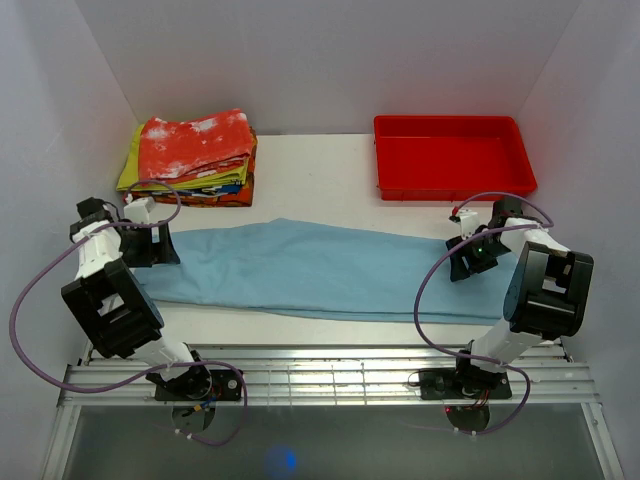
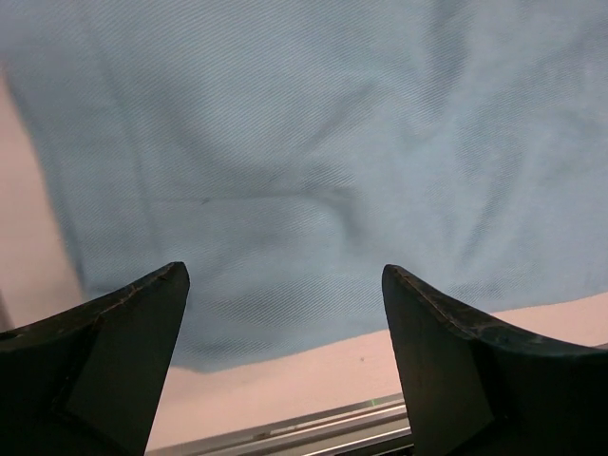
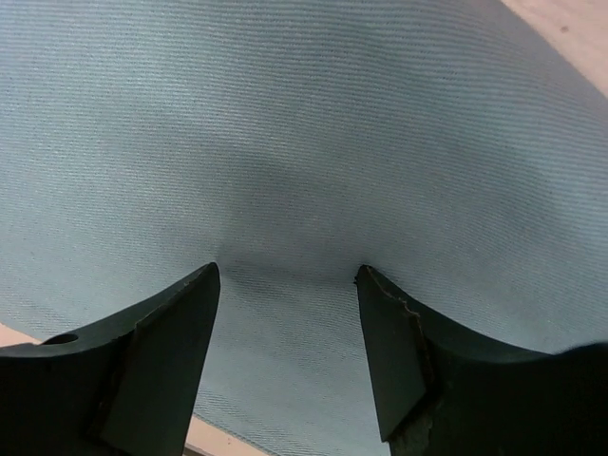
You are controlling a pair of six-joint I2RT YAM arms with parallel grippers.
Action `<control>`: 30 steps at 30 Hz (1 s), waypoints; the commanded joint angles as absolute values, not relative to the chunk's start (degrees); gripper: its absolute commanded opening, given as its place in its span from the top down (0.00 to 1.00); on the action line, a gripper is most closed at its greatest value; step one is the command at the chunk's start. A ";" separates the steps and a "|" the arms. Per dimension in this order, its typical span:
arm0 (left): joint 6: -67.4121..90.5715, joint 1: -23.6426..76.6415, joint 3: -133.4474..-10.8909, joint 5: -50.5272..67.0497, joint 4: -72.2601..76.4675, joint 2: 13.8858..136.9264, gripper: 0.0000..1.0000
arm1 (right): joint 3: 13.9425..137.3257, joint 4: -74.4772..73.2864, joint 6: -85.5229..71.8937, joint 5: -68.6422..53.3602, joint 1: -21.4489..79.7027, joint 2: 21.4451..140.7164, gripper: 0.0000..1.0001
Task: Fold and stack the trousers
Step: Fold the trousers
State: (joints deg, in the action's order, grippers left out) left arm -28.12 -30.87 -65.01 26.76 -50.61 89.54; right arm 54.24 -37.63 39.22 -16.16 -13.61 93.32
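White walls box in a pale surface [image 1: 320,170]. At the upper left of the overhead frame sits a stack of folded clothes [image 1: 195,160], a red-and-white garment on top; I judge that is where the trousers belong in the end. Just below it my left jaws stand spread wide with nothing between them, poised over the left end of the trousers [image 1: 320,270]. The cloth's edge and a strip of bare surface show in my left wrist view. The trousers lie flat, stretched across the middle of the frame, probably so that each end can be taken for a fold. At the upper right is a red tray [image 1: 455,158]. Below it my right jaws are parted too, less widely, holding nothing, with cloth filling the view beneath. Whether the right pair of tips touches the fabric I cannot tell. My right arm [image 1: 545,290] hides the right end, and which end is the waist is unclear.
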 commanded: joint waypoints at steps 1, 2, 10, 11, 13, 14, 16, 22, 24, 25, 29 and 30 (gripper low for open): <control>-33.73 -35.58 -66.89 30.58 -54.57 86.14 0.06 | 52.73 -32.43 42.36 -6.16 -17.83 99.22 0.33; -34.53 -37.68 -66.80 31.02 -55.10 85.96 0.06 | 54.21 -32.52 43.41 -5.80 -18.89 100.01 0.33; -37.62 -45.88 -68.29 36.03 -58.88 87.80 0.06 | 60.20 -34.43 48.16 -3.59 -22.68 100.55 0.32; -37.62 -46.31 -68.12 36.73 -59.50 87.89 0.06 | 61.08 -35.85 48.51 -5.78 -22.41 99.85 0.31; -37.79 -46.67 -66.80 39.80 -61.34 87.72 0.06 | 62.92 -38.66 48.51 -12.80 -20.40 96.60 0.26; -37.97 -46.93 -64.97 40.86 -61.70 87.45 0.06 | 63.45 -41.72 48.52 -15.53 -18.13 95.29 0.24; -37.62 -47.28 -62.94 43.41 -62.40 87.27 0.06 | 64.50 -43.67 47.73 -21.95 -14.61 90.98 0.22; -40.15 -52.12 -65.30 55.70 -68.79 92.09 0.08 | 66.62 -36.24 37.63 -30.33 8.75 79.73 0.20; -42.96 -52.12 -68.10 58.08 -72.40 93.77 0.07 | 66.62 -26.35 32.89 -27.79 19.56 77.88 0.18; -44.46 -52.12 -68.99 58.79 -75.38 94.48 0.07 | 66.45 -22.71 31.83 -26.21 23.25 77.70 0.15; -48.51 -52.55 -70.93 56.09 -79.01 98.25 0.07 | 71.87 -14.24 29.80 -20.40 41.17 85.05 0.17; -49.56 -52.82 -70.84 55.81 -79.71 98.44 0.07 | 76.94 -14.41 29.36 -19.26 43.31 90.65 0.19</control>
State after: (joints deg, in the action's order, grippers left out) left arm -44.16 -52.29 -69.19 52.99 -73.54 98.30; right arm 69.54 -22.28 33.63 -23.07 36.21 81.97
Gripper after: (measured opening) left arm 0.932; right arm 0.826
